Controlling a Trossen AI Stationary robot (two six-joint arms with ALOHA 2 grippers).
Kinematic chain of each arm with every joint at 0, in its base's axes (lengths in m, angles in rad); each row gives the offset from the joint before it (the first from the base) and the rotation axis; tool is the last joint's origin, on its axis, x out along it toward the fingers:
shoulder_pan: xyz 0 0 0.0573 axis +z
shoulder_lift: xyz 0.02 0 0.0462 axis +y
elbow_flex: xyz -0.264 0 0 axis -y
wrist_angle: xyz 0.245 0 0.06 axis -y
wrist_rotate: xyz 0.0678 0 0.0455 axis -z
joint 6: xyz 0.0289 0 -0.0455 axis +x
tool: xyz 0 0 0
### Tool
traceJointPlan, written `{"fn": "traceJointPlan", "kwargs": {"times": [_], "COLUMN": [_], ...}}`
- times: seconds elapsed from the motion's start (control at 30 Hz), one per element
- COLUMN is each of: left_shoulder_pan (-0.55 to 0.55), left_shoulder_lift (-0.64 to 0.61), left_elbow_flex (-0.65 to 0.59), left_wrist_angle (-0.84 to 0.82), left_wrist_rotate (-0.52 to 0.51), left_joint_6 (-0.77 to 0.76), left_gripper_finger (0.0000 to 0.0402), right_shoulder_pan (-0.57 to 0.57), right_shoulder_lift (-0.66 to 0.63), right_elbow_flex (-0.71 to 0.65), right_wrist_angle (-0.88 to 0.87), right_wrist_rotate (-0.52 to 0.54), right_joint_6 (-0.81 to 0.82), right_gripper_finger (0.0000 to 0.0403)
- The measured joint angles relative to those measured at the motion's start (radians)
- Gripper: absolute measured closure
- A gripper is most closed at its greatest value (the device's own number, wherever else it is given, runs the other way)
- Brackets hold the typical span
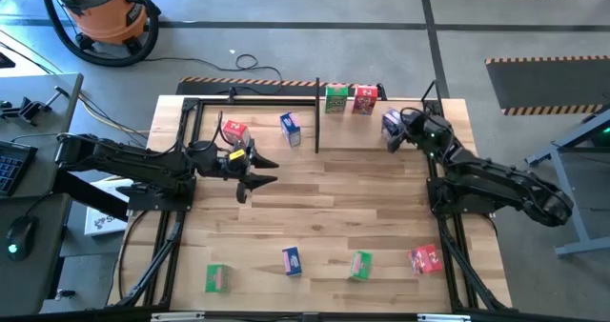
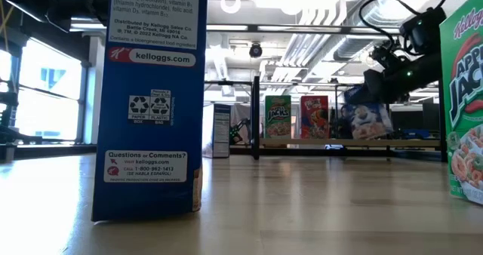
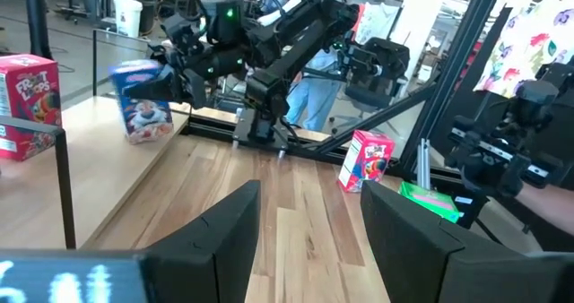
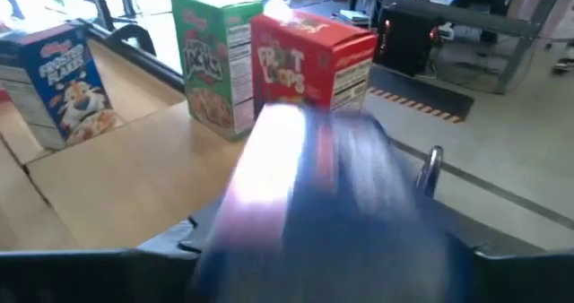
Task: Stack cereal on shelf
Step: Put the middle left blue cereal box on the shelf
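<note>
My right gripper point(image 1: 395, 133) is at the table's far right, opening around a blue cereal box point(image 4: 332, 186). It has the box just right of a red box point(image 1: 364, 100) and a green box point(image 1: 335, 98), which stand upright on their bottoms in the black rod shelf point(image 1: 316, 122). Left of the shelf's divider post stand another blue box point(image 1: 291, 125) and a red box point(image 1: 235, 133). My left gripper point(image 1: 259, 174) hangs open and empty at mid-left, pointing level toward the right. My right gripper has the blue cereal box between its two fingers, which are on its two sides point(image 4: 220, 231). The fingers come nearly level from the table's right side. The box point(image 3: 143, 106) is slightly tilted, its bottom down near the shelf board; whether it rests there I cannot tell.
Along the near edge stand a green box point(image 1: 217, 278), a blue box point(image 1: 292, 261), a green box point(image 1: 360, 265) and a red box point(image 1: 425, 259). The middle of the wooden table point(image 1: 334, 208) lies bare. Black frame rails run along both sides.
</note>
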Motion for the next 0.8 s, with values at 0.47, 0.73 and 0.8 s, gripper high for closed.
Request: {"fn": "traceJointPlan", "kwargs": {"times": [0.47, 0.73, 0.8], "left_shoulder_pan": [0.000, 0.015, 0.029], "left_shoulder_lift": [0.001, 0.127, 0.177], "left_elbow_flex": [0.000, 0.001, 0.001], "left_wrist_angle": [-0.001, 0.111, 0.170], "left_wrist_rotate": [-0.008, -0.110, -0.105], "left_joint_6": [-0.010, 0.000, -0.004], "left_gripper_finger": [0.0218, 0.0218, 0.0218], "right_shoulder_pan": [0.000, 0.021, 0.041], "right_shoulder_lift": [-0.002, -0.008, -0.018], "right_elbow_flex": [0.129, 0.263, 0.307], "right_wrist_angle": [-0.176, -0.346, -0.424], "right_wrist_rotate": [0.053, 0.053, 0.048], "right_joint_6": [-0.023, -0.135, -0.155], "right_gripper_finger": [0.0135, 0.0135, 0.0136]}}
